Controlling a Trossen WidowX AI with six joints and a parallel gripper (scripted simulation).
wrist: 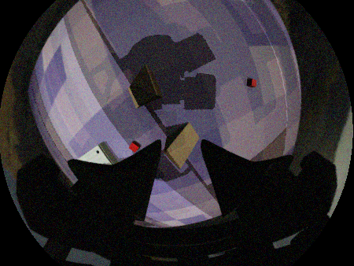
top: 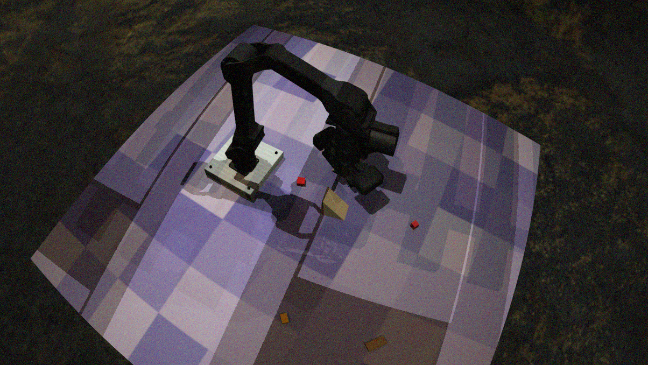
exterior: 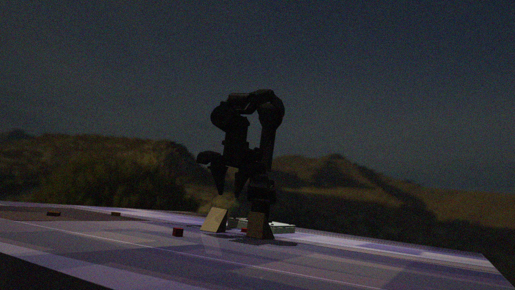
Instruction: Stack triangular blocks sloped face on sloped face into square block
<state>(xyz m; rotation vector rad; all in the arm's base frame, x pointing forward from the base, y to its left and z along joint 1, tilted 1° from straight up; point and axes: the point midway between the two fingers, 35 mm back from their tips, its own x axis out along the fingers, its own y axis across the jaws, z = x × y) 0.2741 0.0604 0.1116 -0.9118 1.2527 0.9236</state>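
I hold my gripper (top: pixel 349 181) (exterior: pixel 229 195) (wrist: pixel 181 142) parted and gripping nothing above two separate triangular blocks (exterior: pixel 215 219) (wrist: pixel 182 145), with two red cubes (top: pixel 301 181) (exterior: pixel 177 232) (wrist: pixel 134 146) on the surface (top: pixel 195 290) (exterior: pixel 162 266) (wrist: pixel 244 106).

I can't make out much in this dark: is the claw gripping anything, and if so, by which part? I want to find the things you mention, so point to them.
Nothing is held. The gripper (exterior: pixel 228 195) (wrist: pixel 181 142) is open above a wooden wedge (exterior: pixel 214 220) (wrist: pixel 182 145), its fingertips clear of it.
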